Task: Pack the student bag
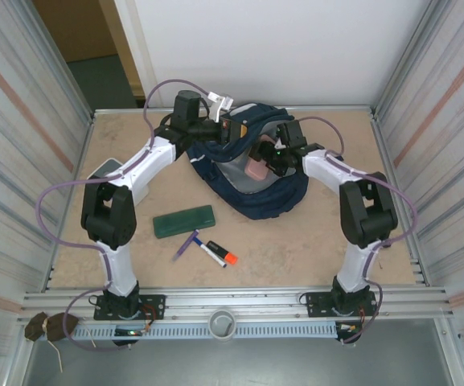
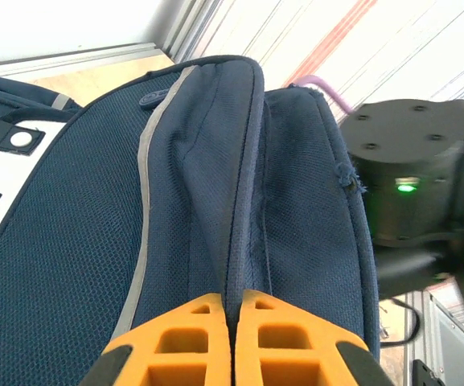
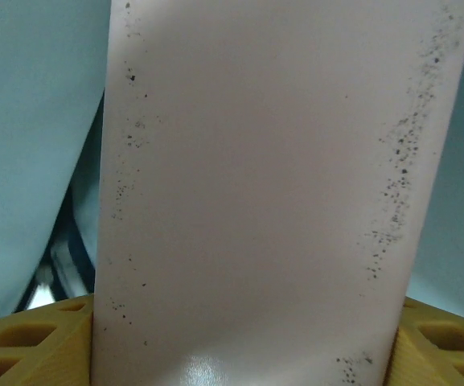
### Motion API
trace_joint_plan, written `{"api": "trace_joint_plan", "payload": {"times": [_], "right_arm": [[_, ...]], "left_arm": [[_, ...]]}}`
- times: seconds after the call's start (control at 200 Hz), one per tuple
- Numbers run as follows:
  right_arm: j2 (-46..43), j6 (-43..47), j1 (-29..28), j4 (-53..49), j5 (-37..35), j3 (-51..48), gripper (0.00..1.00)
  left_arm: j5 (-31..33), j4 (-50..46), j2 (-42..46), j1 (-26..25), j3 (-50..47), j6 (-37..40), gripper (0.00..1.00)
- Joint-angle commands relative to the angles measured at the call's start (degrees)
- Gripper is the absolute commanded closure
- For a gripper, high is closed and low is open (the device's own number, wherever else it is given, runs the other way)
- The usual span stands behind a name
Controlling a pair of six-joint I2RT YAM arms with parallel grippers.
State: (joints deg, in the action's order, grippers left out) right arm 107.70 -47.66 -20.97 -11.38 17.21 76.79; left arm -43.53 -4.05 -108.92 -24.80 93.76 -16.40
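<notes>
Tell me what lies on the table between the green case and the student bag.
Nothing: in the top external view, the stretch of table between the green case and the student bag is bare.

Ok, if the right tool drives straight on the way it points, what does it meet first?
The pink block clamped in the right tool leads; it would probably press into the student bag's pale inner lining first, though depth is unclear.

left tool (image 2: pixel 232 322) pinched shut on student bag (image 2: pixel 71 241), right tool (image 3: pixel 232 346) clamping pink block (image 3: pixel 272 161), both angled inward
</notes>
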Motion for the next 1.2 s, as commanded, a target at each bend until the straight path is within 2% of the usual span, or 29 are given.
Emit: {"api": "trace_joint_plan", "payload": {"times": [0.0, 0.215, 0.351, 0.401, 0.611, 0.726, 0.902, 1.022, 1.097, 1.192], "right_arm": [[2.8, -2.3, 0.2, 5.1, -0.9, 3.2, 0.36], [4.2, -0.4, 0.6, 9.5, 2.8, 0.1, 0.13], [4.2, -0.2, 0.8, 11.3, 3.6, -1.6, 0.09], [4.0, -0.2, 1.0, 12.1, 3.7, -2.3, 0.11], [6.1, -2.8, 0.9, 15.5, 4.4, -2.4, 0.45], [8.1, -5.8, -0.1, 18.5, 4.5, 0.0, 0.56], [12.1, -11.1, -1.5, 22.8, 3.8, 6.7, 0.62], [11.3, -11.2, -1.6, 23.4, 3.9, 6.8, 0.62], [8.4, -9.3, -1.4, 22.1, 3.0, 4.2, 0.6], [2.7, -4.5, -1.0, 19.6, 1.5, -0.6, 0.51]], "left_arm": [[-3.5, 7.2, 0.4, 0.3, 3.6, -1.1, 1.0], [-3.4, 7.0, 0.6, 0.3, 3.1, -0.3, 1.0], [-3.6, 7.1, 0.6, 0.3, 3.0, -0.3, 1.0], [-3.5, 7.1, 0.7, 0.3, 2.9, -0.1, 1.0], [-3.6, 7.3, 0.9, 0.2, 2.4, -0.5, 1.0], [-3.5, 7.4, 0.8, -0.1, 2.2, -0.6, 1.0], [-2.9, 8.5, 0.3, -0.7, 2.0, -2.4, 1.0], [-0.2, 8.5, 0.2, -0.5, 2.0, -3.6, 1.0], [1.3, 8.7, 0.0, -0.1, 1.9, -5.0, 1.0], [3.0, 9.1, -0.1, 0.5, 1.3, -6.0, 1.0]]}}
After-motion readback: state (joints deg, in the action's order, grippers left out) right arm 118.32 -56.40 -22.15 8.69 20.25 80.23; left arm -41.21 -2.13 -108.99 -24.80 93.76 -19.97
